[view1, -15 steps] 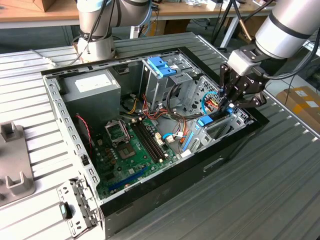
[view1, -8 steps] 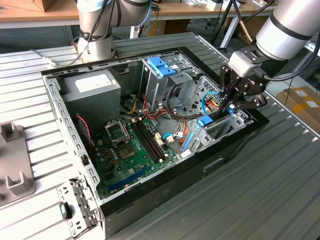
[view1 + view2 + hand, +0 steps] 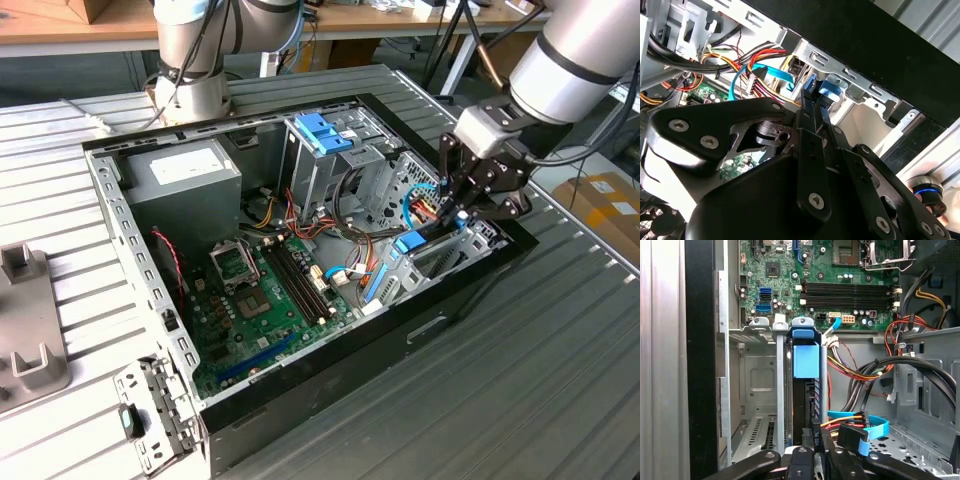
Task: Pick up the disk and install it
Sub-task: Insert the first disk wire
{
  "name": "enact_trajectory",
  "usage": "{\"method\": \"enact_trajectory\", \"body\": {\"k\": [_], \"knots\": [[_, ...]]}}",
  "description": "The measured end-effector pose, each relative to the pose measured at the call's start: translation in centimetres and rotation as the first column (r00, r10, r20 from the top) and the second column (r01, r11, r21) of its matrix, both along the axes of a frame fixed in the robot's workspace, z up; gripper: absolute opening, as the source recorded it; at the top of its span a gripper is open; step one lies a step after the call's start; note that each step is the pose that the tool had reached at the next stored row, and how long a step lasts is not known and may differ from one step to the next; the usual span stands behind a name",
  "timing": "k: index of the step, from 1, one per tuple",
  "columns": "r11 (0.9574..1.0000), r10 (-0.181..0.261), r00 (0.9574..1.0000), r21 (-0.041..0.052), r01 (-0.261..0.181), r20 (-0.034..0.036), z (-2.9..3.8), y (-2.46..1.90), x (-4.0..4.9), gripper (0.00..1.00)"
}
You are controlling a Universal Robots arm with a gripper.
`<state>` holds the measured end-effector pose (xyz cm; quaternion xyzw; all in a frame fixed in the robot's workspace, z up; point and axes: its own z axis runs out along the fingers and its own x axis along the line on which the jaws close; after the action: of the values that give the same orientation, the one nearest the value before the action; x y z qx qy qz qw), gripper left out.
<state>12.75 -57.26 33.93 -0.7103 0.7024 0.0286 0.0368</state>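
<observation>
The arm reaches in from the exterior view's right, its wrist bent down so that the gripper (image 3: 462, 205) hangs over the front corner of the open computer case (image 3: 130, 250), which lies on its side on the ribbed metal bench (image 3: 560, 380). The fingers (image 3: 812, 107) point down into the drive cage (image 3: 757, 390) at that corner, drawn narrow and pressed to the upper edge of the disk (image 3: 805, 385). The disk stands on edge in a slot of the cage, its light-blue carrier rail (image 3: 805, 360) facing up, with sheet-metal dividers just beside it. In the first wrist view a blue ribbon cable (image 3: 867, 427) and a bundle of coloured wires (image 3: 860, 372) lie near the fingers, and the motherboard (image 3: 840, 285) sits beyond the cage. In the exterior view a bare blue bracket (image 3: 325, 133) sits atop the upper bay, well apart from the gripper, and the grey power supply (image 3: 190, 180) fills the case's far corner.
</observation>
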Motion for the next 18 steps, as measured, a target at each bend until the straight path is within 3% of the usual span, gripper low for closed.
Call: {"method": "enact_trajectory", "body": {"k": [10,11,13,18], "knots": [[1.0,-0.002,1.0,0.0013,0.002,0.0,-0.33,0.0,-0.01,0.18],[1.0,-0.002,1.0,0.0012,0.002,0.0,-0.34,0.0,-0.01,0.19],[1.0,-0.002,1.0,0.0002,0.002,0.0,-0.29,0.0,-0.01,0.32],[1.0,-0.002,1.0,0.0,0.002,0.0,-0.07,0.0,-0.01,0.32]]}}
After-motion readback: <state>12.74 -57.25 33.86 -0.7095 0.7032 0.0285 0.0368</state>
